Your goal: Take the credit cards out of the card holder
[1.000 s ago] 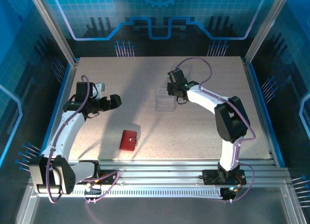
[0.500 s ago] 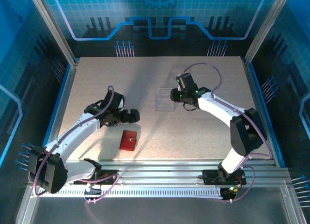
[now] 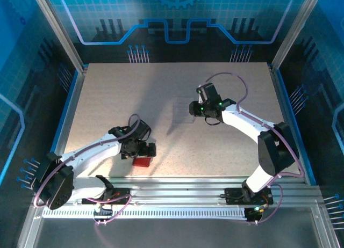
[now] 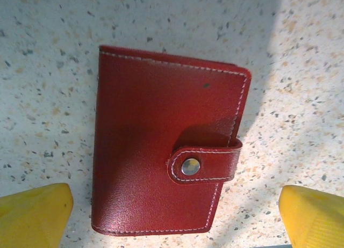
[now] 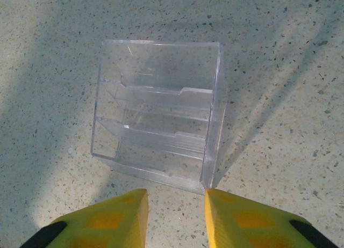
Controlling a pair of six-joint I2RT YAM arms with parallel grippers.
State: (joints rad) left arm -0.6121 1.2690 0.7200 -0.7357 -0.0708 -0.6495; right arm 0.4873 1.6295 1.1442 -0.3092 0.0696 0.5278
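The card holder is a red wallet lying flat on the speckled table, folded shut with its snap tab fastened. The credit cards are hidden. My left gripper hangs right above it, open, with one yellow fingertip off its left edge and the other off its right. From above, the left gripper covers most of the holder near the front edge. My right gripper is open with nothing between its fingers, just short of a clear stand.
The clear tiered plastic stand sits mid-table, directly ahead of the right gripper. Blue rails border the table's left and right sides. An aluminium rail runs along the front edge.
My left arm has swung forward and right, coming down over the red card holder. The right gripper has drawn slightly back from the clear stand and its jaws have parted a little.
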